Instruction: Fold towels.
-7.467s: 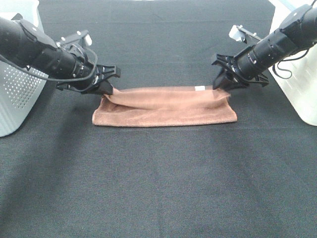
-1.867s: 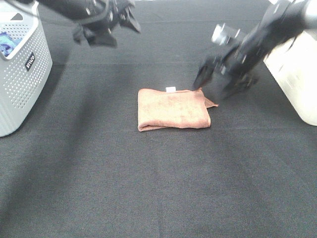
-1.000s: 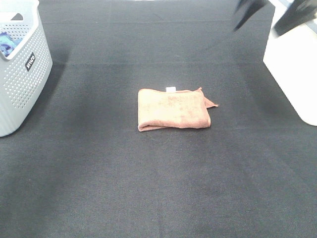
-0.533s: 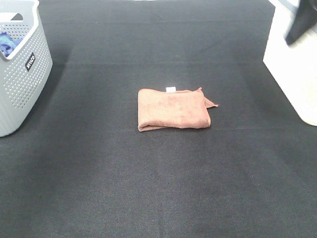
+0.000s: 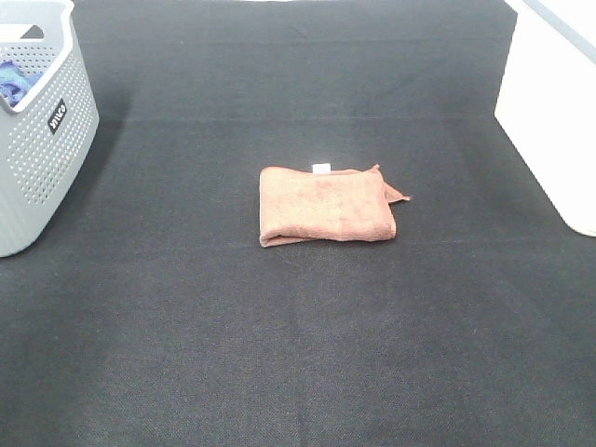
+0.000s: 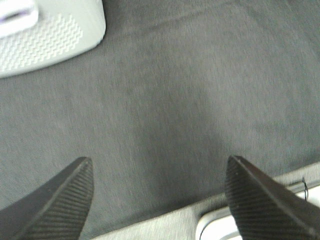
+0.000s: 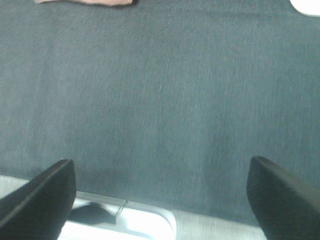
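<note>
The rust-brown towel (image 5: 326, 206) lies folded into a small rectangle in the middle of the black table, with a white tag (image 5: 320, 168) at its far edge and one corner sticking out at the right. A strip of it shows in the right wrist view (image 7: 85, 2). Neither arm shows in the exterior high view. My left gripper (image 6: 160, 192) is open and empty above bare black cloth. My right gripper (image 7: 162, 192) is open and empty, well away from the towel.
A grey perforated basket (image 5: 37, 130) holding a blue cloth (image 5: 9, 82) stands at the far left; it also shows in the left wrist view (image 6: 50, 35). A white bin (image 5: 549, 112) stands at the far right. The table's front edge shows in both wrist views.
Both arms let go of the towel after folding it smaller and have withdrawn out of the exterior high view, the right one leaving last. The towel has lain still over the last second.
</note>
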